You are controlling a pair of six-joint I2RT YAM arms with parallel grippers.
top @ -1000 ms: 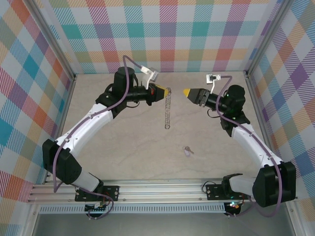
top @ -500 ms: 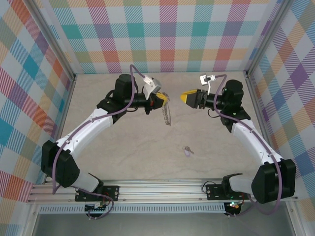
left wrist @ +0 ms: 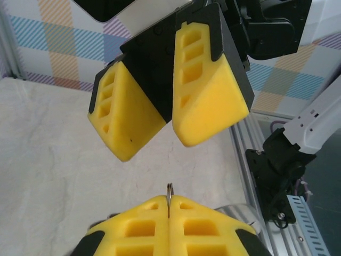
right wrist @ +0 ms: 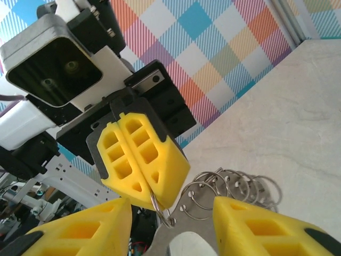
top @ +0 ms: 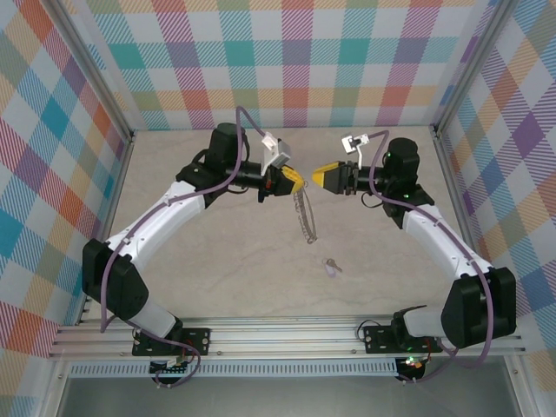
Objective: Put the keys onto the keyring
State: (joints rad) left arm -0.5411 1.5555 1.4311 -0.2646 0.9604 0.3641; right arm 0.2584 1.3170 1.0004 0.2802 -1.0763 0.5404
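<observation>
Closer together than before, both arms are drawn mid-table. The keyring (top: 306,217), thin, light and stiff, is pinched at its top by the left gripper (top: 291,181); the right gripper (top: 320,176) is held open beside it. The tiny key (top: 331,267), best taken by its head, is left nearer.

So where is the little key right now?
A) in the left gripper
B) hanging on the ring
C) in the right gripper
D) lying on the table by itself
D: the key lies alone on the table, away from both arms, and the left gripper pinches only the ring.
</observation>
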